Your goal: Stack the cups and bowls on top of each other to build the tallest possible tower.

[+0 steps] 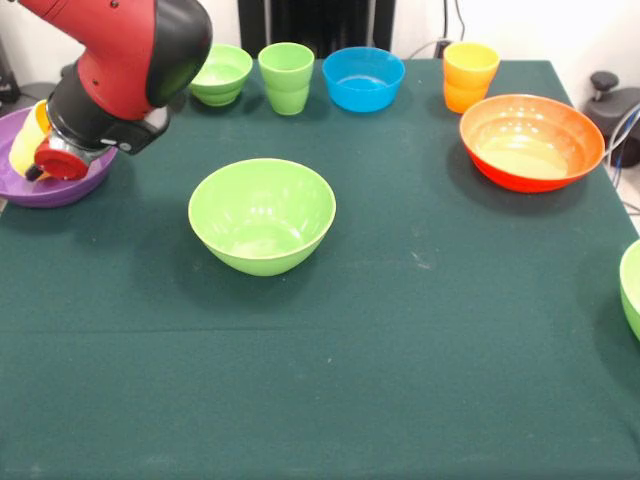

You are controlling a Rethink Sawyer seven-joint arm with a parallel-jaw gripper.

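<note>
The red and black arm comes down at the upper left, and its gripper end (45,155) is over the large purple bowl (70,185) at the left edge. A yellow cup (24,140) stands tilted in that bowl, right against the gripper; the wrist hides the grip. Along the far edge stand a small light green bowl (220,75), a light green cup (286,78), a small blue bowl (363,78) and an orange-yellow cup (469,76). A large light green bowl (262,215) sits upright left of centre. A large orange-red bowl (531,140) sits at the right. The small orange bowl is hidden.
A second large light green bowl (632,288) is cut off by the right edge. The table has a dark green cloth (400,350). Cables and a black object (610,100) lie beyond the table's right far corner.
</note>
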